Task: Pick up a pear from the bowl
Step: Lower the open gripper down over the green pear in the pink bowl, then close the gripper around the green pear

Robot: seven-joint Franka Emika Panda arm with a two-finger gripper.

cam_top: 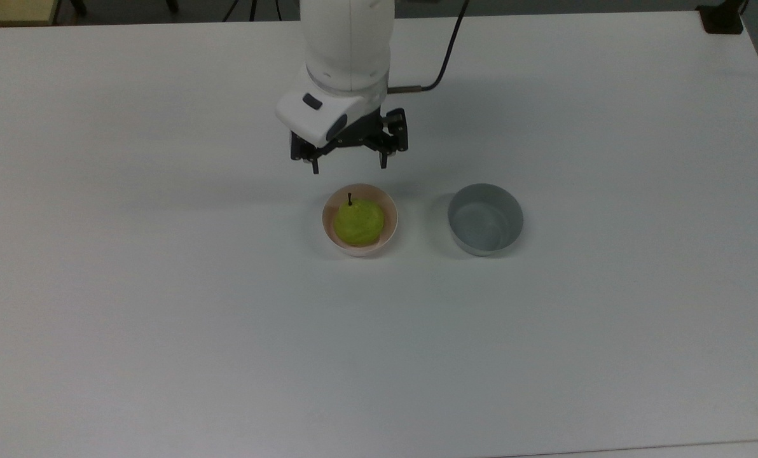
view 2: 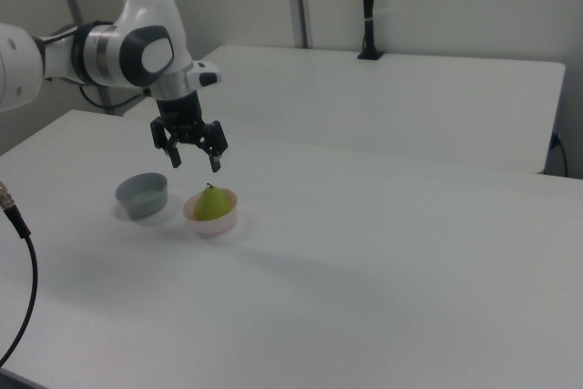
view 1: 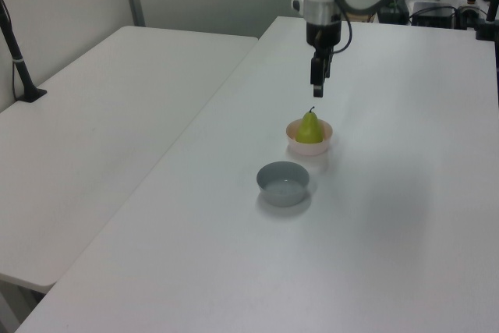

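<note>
The pear (cam_top: pixel 358 222) sits upright in the pink bowl (cam_top: pixel 390 235), its stem pointing up, with a grey bowl (cam_top: pixel 484 219) apart on the top view's right. The gripper (cam_top: pixel 348 163) hovers above the bowl's far rim, fingers spread wide and empty. A good approach would centre the fingers over the pear's body, descend straddling it inside the rim, and close gently on the widest part.
</note>
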